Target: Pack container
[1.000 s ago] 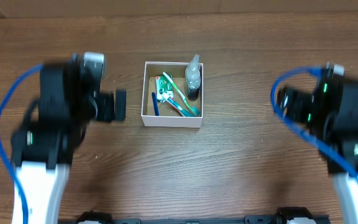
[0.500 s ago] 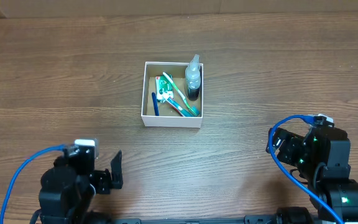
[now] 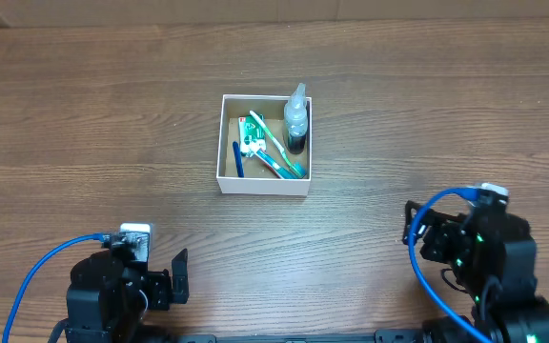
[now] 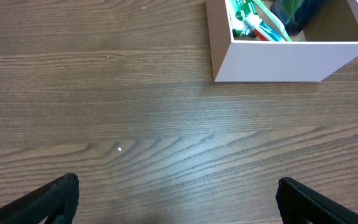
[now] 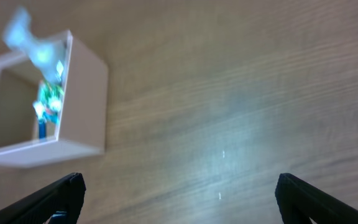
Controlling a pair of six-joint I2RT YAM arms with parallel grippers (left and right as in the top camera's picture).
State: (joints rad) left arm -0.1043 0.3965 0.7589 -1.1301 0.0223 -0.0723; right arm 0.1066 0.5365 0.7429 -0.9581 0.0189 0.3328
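Note:
The container (image 3: 263,183), a small white-walled box with a brown floor, stands at the table's middle. Inside lie toothbrushes (image 3: 273,151), a green and white tube (image 3: 249,135) and a dark bottle with a clear cap (image 3: 296,119). The container also shows in the left wrist view (image 4: 278,61) at upper right and in the right wrist view (image 5: 82,106) at upper left, blurred. My left gripper (image 4: 178,198) is open and empty at the table's front left, far from the container. My right gripper (image 5: 179,198) is open and empty at the front right.
The wooden table (image 3: 112,124) spreads around the container. Blue cables loop at the left arm (image 3: 36,272) and at the right arm (image 3: 427,224).
Both arms have pulled back from beside the container to the table's front edge. The container and its contents have not moved.

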